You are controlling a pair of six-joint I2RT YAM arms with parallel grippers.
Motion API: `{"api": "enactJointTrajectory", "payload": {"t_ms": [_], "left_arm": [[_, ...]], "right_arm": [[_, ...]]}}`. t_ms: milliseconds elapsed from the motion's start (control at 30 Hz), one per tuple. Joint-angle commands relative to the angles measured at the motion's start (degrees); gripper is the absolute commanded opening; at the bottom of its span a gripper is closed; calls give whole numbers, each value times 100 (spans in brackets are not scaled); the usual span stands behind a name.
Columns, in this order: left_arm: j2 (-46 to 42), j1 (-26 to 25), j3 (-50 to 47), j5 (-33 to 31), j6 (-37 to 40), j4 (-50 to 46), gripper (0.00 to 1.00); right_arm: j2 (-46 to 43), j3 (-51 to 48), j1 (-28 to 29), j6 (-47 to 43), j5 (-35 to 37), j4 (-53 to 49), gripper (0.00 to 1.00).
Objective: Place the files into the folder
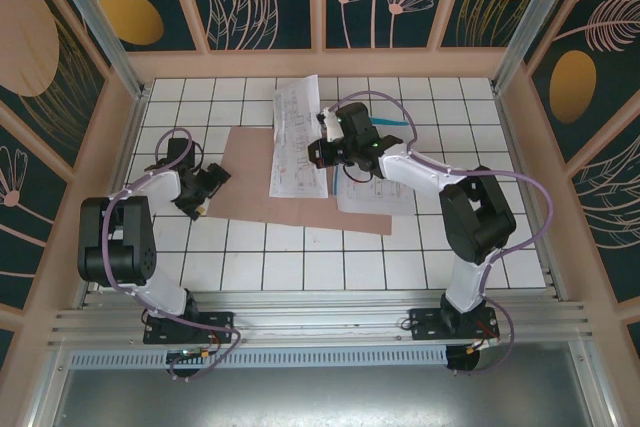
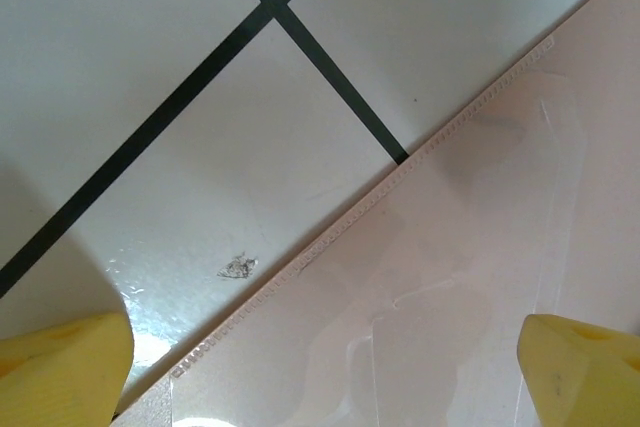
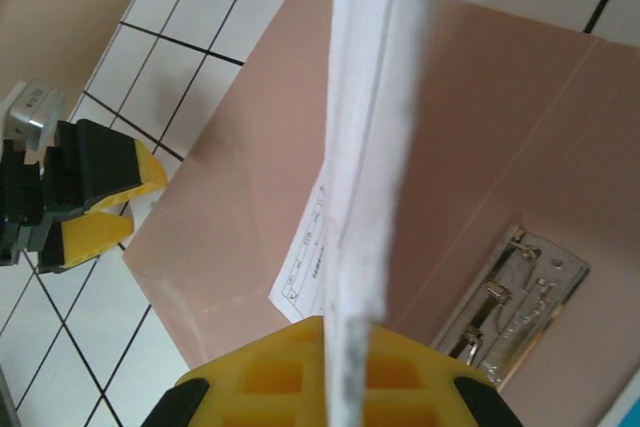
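The pinkish-brown folder lies open and flat on the tiled table. White printed files are held up over its middle and reach past its far edge. My right gripper is shut on the right edge of these sheets. In the right wrist view the files run edge-on out of the yellow fingers of the right gripper, above the folder. My left gripper is open over the folder's left edge. Its yellow fingertips straddle the folder edge.
Another white sheet lies under the right arm, with a teal-blue strip beyond it. A metal clip is fixed inside the folder. Wood-framed walls stand at the back and sides of the table.
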Motion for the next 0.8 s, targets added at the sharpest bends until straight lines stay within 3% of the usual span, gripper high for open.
{"api": "enactJointTrajectory", "payload": {"t_ms": [0,467,767], "left_arm": [[17,70,63,-102,219,-190,99],[118,88,-154,190,330,26,99],[189,91,-299,436,303,128,99]], "right_arm": [[158,-133,51,103,-309,295,0],[411,-780,-211,990,-1268,1391,0],[999,-827,-193,2092,-1435,2633,0]]}}
